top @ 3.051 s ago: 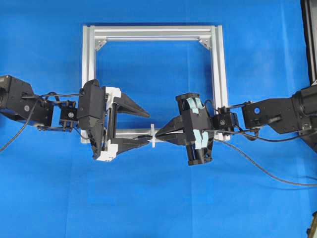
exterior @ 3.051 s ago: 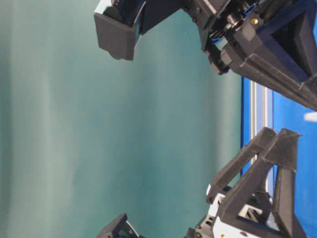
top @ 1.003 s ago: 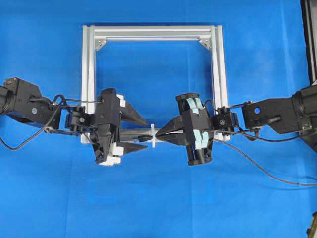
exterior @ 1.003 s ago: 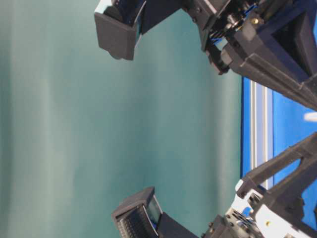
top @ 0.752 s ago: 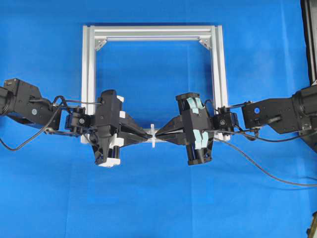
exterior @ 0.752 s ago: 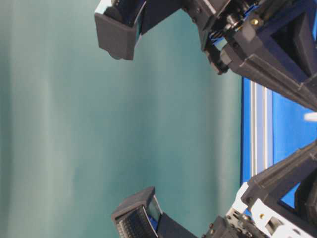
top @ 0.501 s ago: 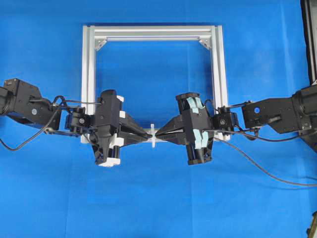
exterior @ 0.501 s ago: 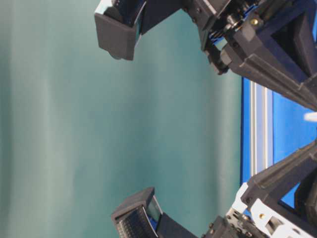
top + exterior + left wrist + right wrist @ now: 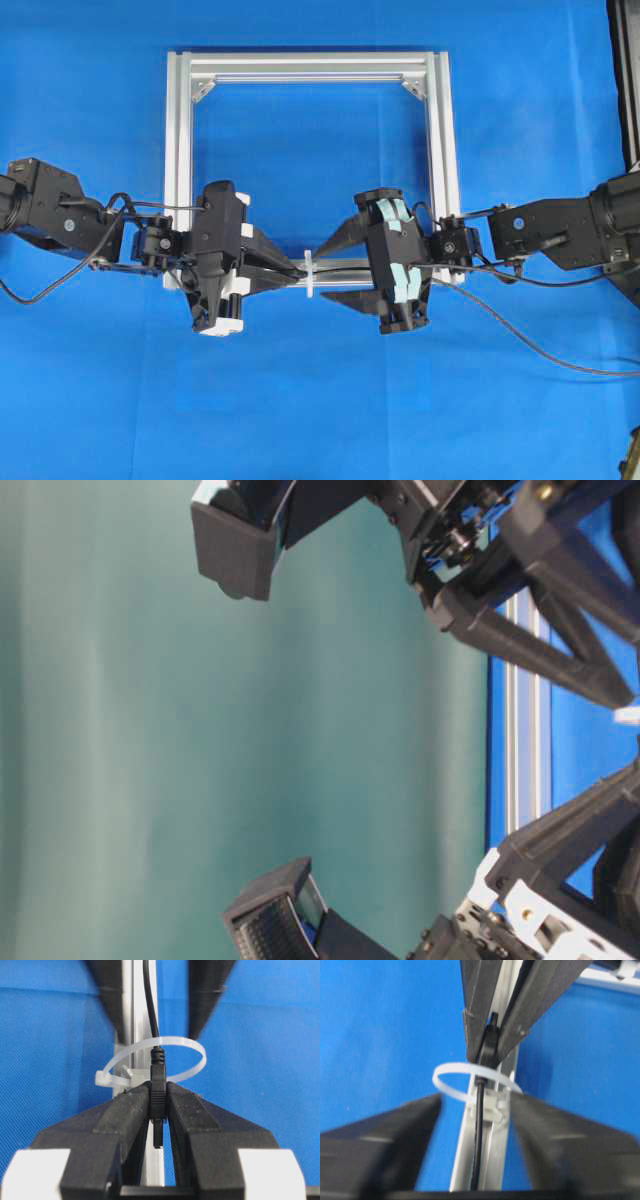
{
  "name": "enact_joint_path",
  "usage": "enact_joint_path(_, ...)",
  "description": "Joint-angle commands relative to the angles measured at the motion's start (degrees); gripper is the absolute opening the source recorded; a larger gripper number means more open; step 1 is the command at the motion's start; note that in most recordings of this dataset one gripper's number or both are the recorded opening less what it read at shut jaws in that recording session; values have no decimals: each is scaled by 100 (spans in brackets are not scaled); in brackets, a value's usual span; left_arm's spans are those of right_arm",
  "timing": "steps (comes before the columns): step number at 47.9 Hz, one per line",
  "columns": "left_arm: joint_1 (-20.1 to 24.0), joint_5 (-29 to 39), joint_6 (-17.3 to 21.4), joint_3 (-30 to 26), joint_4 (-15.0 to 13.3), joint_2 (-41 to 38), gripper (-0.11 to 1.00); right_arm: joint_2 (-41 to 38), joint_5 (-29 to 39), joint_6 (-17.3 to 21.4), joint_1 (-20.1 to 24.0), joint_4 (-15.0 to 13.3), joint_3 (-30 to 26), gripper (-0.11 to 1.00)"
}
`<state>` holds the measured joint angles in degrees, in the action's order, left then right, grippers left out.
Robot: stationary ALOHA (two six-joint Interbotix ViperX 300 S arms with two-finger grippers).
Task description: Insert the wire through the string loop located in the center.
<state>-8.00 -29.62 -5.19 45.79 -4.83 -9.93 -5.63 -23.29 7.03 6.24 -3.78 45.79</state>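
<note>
- Clamping the wire (image 9: 158,1100) by its plug-like connector, the left tool (image 9: 297,271) sat clenched just at the string loop (image 9: 159,1060), which stood upright on the near rail of the aluminium frame (image 9: 436,150) in the middle of the blue tabletop (image 9: 320,410).
- The cable ran from the connector through the loop and along the rail toward the right tool (image 9: 329,271), whose jaws stood spread apart and grasped nothing.
- With only one grip on the wire, a slip at the connector could probably have let the cable slide back out of the loop.
- A pull off the line of the rail might have dragged the cable against the thin loop and bent or tipped it.
- The right tool's spread fingers (image 9: 385,1130) flanked the loop closely; a careless retreat could have snagged the loop or the cable.
- Drag from the loose cable behind could have fought any further pull-through.
</note>
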Motion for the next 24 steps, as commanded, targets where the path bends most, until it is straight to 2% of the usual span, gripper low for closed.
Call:
enact_joint_path(1,9,-26,9,-53,9,88,8,70,-62,9,9,18,-53,65)
enact_joint_path(3,9,-26,9,-35,9,97,8,79,-62,9,9,18,-53,79)
enact_joint_path(6,9,-26,9,-18,9,123,8,79,-62,9,0,18,-53,91)
enact_joint_path(12,-9,-26,18,132,9,264,8,79,-35,9,9,18,-53,86)
enact_joint_path(24,-105,-26,9,712,9,782,8,211,0,9,9,0,35,87)
